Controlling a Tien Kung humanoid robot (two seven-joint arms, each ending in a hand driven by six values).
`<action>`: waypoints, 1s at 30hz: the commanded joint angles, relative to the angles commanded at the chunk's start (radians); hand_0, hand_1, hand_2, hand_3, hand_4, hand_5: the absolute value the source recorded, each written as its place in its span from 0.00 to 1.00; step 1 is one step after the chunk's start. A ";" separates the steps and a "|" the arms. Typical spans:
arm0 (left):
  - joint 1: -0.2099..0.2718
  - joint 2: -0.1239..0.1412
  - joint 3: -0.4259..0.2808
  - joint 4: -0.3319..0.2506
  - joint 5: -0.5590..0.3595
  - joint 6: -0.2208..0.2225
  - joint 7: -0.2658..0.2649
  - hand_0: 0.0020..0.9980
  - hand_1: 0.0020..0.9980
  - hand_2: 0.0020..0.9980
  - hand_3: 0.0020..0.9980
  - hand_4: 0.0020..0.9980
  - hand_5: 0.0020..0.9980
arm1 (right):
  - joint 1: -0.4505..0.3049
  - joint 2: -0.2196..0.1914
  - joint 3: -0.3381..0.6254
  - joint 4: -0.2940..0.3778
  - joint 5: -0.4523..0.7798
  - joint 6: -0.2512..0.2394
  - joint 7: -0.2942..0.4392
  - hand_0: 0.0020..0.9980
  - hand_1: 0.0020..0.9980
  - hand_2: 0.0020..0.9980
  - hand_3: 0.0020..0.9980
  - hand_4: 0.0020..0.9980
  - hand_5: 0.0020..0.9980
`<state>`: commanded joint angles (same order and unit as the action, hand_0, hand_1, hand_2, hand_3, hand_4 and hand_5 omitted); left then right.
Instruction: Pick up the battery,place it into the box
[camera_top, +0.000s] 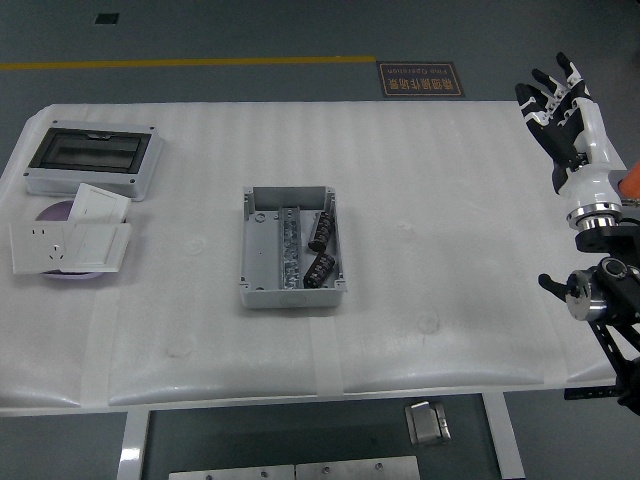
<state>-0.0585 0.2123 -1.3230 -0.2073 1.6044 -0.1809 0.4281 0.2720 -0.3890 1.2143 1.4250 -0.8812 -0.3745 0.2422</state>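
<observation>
An open grey box (290, 248) sits in the middle of the white table (430, 200). Two dark cylindrical batteries lie inside its right half, one (321, 229) above the other (319, 270). My right hand (558, 98) is raised at the table's far right edge, well away from the box, its white-and-black fingers (548, 82) spread and holding nothing. My left arm is out of view.
At the far left stands a grey enclosure with a dark window (90, 160). In front of it white socket plates (72, 243) rest on a purple disc (55, 212). A grey block with an orange object (625, 195) sits just off the right edge.
</observation>
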 joint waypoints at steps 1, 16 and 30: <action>0.001 -0.001 0.002 0.000 -0.002 -0.001 0.002 0.55 0.60 0.51 0.57 0.58 0.02 | 0.000 0.002 -0.002 0.000 0.011 0.001 0.001 0.90 0.84 0.86 0.97 0.81 0.45; -0.002 -0.008 0.010 -0.001 -0.011 -0.008 0.007 0.56 0.61 0.52 0.57 0.58 0.02 | -0.007 -0.007 -0.022 0.031 0.071 0.024 0.017 0.86 0.82 0.85 0.94 0.82 0.46; -0.002 -0.012 -0.021 -0.004 0.029 -0.028 0.022 0.57 0.61 0.52 0.57 0.58 0.03 | -0.100 -0.063 -0.020 0.053 0.098 0.040 0.005 0.85 0.81 0.85 0.93 0.82 0.46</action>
<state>-0.0605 0.2004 -1.3436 -0.2112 1.6332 -0.2089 0.4500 0.1716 -0.4515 1.1940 1.4779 -0.7831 -0.3343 0.2474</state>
